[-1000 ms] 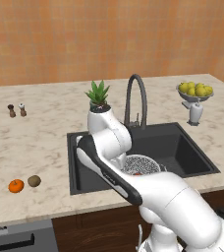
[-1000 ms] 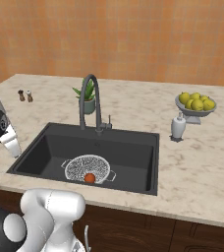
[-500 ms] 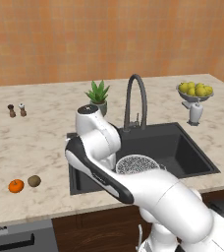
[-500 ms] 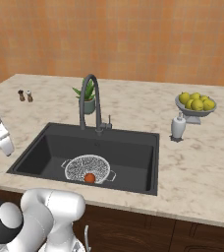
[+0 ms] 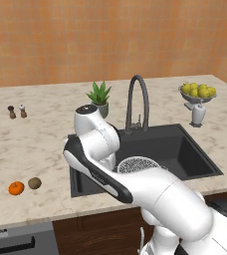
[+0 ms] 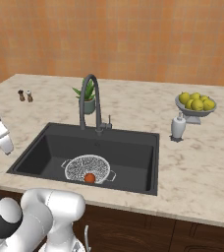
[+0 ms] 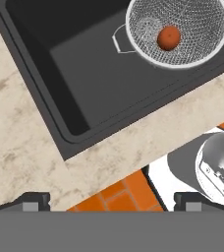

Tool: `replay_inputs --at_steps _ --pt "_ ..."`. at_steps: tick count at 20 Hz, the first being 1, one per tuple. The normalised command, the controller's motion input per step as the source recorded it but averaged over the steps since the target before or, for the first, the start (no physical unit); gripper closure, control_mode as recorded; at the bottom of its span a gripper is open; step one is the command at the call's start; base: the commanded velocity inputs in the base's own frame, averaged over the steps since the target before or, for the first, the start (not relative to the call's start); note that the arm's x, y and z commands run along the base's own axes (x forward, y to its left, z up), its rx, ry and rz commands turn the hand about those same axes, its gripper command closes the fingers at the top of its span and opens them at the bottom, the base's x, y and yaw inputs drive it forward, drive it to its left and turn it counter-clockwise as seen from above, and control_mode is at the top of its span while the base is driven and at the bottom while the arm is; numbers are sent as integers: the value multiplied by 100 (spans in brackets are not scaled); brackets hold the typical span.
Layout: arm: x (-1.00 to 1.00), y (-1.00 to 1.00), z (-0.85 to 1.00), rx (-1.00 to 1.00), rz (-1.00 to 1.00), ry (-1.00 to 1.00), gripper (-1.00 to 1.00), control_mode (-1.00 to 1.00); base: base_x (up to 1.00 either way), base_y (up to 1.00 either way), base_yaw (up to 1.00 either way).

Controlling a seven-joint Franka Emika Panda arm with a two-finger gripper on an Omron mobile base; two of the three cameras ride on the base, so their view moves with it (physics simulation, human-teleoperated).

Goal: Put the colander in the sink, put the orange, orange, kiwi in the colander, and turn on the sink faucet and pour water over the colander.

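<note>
The colander (image 6: 87, 169) sits in the dark sink (image 6: 128, 147), with the darker reddish orange (image 6: 89, 177) lying in it. From above, the hand view shows the same colander (image 7: 192, 19) and orange (image 7: 169, 38) near the sink's front left corner (image 7: 70, 88). The bright orange (image 5: 16, 188) and the kiwi (image 5: 34, 183) lie side by side on the counter left of the sink. My gripper (image 7: 113, 202) hangs over the counter's front edge, open, with nothing between its fingertips. The faucet (image 5: 137, 99) stands behind the sink; no water runs.
A potted plant (image 5: 100, 97) stands left of the faucet. A pedestal bowl of lemons (image 5: 198, 92) and a small white bottle (image 6: 178, 127) are at the back right. Two small shakers (image 5: 16, 111) stand at the back left. My arm hides part of the colander (image 5: 135, 163).
The arm has swung left, away from the colander towards the counter left of the sink. The gripper has stayed open. The fruits have not moved.
</note>
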Motion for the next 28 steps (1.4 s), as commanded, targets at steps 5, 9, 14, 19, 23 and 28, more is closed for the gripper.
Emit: replay_inputs --at_steps 5,9,14,19,23,28 --pt "18 27 0 0 1 0 -100 -100 0 0 0" --pt "25 53 -5 0 9 0 -100 -100 0 0 0" --pt "18 57 -13 0 21 0 -100 -100 0 0 0" --pt "11 56 -33 0 50 2 -100 -100 0 0 0" --pt "10 54 -36 0 44 1 -100 -100 0 0 0" --pt "28 27 -10 -9 3 1 -100 -100 0 0 0"
